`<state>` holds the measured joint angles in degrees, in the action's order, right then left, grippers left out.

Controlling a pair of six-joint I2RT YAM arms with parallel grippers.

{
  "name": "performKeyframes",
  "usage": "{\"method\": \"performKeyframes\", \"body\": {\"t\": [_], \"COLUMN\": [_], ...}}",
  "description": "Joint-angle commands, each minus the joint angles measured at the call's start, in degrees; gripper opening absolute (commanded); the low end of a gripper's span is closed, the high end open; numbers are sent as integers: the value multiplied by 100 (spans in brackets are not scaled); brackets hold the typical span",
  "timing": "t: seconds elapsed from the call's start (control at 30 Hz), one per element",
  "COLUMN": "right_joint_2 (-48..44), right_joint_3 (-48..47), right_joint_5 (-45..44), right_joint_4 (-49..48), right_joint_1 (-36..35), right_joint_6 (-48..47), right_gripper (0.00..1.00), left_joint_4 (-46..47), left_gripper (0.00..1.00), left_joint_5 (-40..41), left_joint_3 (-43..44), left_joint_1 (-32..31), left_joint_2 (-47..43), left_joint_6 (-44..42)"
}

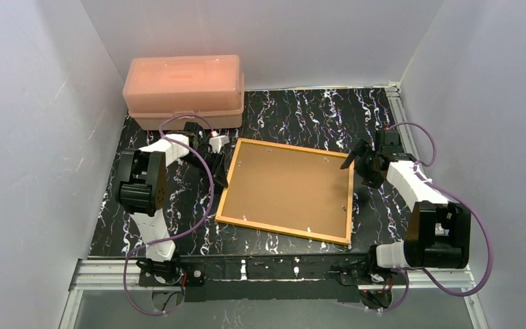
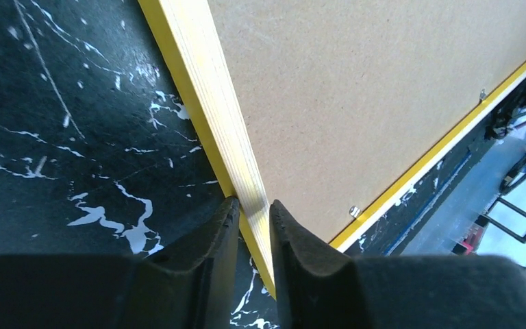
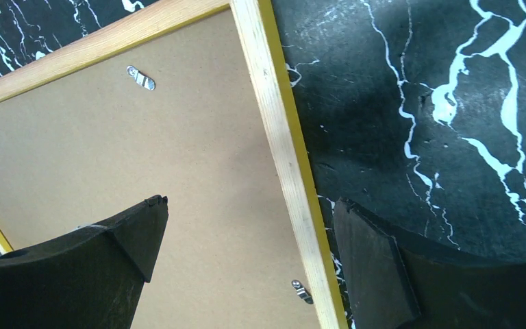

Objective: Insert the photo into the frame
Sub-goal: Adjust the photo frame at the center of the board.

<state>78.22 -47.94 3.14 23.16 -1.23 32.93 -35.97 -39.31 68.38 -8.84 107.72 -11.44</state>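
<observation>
A: How does the frame [image 1: 281, 231] lie?

B: Flat on the middle of the table [image 1: 301, 113], wooden back up. Its long axis runs left to right, skewed so the right end sits nearer the arms.

A: What's in it?

B: The brown backing board [image 1: 287, 188] fills the opening, with small metal clips [image 3: 141, 77] along the inner rim. The pink box [image 1: 183, 92] at the far left has its lid down; its contents can't be made out.

A: The grippers?

B: The left gripper [image 2: 253, 205] is clenched on the frame's left rail, one finger on each side. The right gripper [image 3: 246, 205] is spread wide, straddling the right rail near the far corner, touching nothing.

A: Room to move?

B: Bare table beyond the far rail and to the right. The near rail sits close to the table's near edge, and the box is near the far-left corner.
</observation>
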Motion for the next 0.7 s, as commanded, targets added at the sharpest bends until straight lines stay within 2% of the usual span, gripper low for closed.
{"method": "performKeyframes", "body": {"t": [0.0,0.13,0.2,0.33,0.4,0.53,0.67], "right_joint_2": [-302,-291,-216,-125,-64,488,1258], "right_joint_3": [-31,-172,-271,-314,-360,-780,-1285], "right_joint_5": [271,291,174,635,724,637,909], "right_joint_4": [-147,-158,-25,-372,-702,-1119,-1841], "right_joint_1": [76,79,74,39,-289,-1476,-2334], "right_joint_6": [-74,-92,-167,-58,143,471,806], "right_gripper": [99,99,99,99,99,99,99], "left_joint_4": [-82,-171,-218,-321,-324,-353,47], "left_gripper": [18,9,8,8,8,10,13], "left_joint_5": [-465,-801,-907,-1130,-1236,-1354,-1207], "left_joint_3": [-220,-474,-634,-1072,-1200,-1025,-570], "left_joint_1": [23,6,-15,-68,-82,-83,90], "left_joint_2": [-103,-180,-267,-543,-690,-865,-761], "left_joint_6": [89,41,-13,-98,-87,85,710]}}
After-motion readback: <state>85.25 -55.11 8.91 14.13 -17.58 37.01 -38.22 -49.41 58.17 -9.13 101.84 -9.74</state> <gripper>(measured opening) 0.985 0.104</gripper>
